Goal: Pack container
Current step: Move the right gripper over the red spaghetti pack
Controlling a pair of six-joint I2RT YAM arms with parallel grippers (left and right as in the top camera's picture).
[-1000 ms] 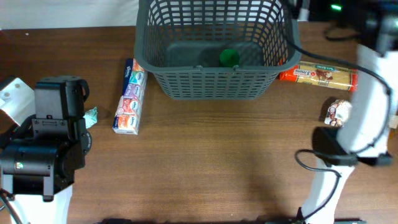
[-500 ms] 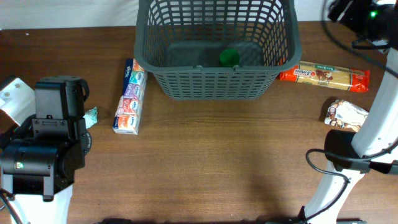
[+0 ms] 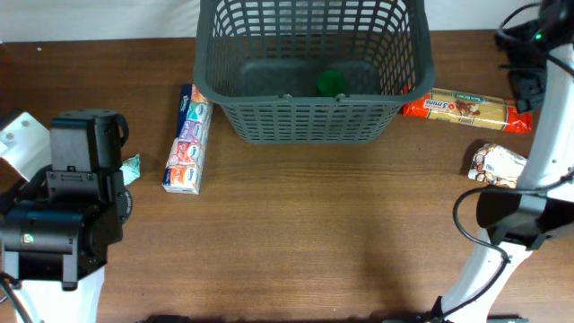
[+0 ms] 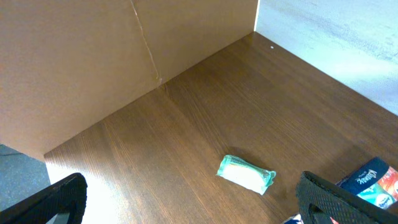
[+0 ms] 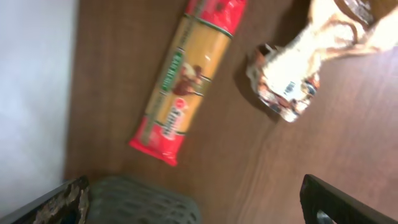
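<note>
At far side, container (image 3: 314, 121) mouth-up, long axis left-right; left pincer (image 4: 193, 196), right pincer (image 5: 196, 199) spread.

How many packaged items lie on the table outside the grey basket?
4: a tissue multipack left of the basket, a small mint-green packet further left, a pasta packet and a snack bag on the right. Others may be hidden.

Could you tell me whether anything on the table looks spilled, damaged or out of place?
Nothing is spilled or broken. The basket stands upright with one green item inside. The only untidy thing is the small snack bag on the right, which looks crumpled. The pasta packet lies slightly askew, one end close to the basket's corner.
</note>
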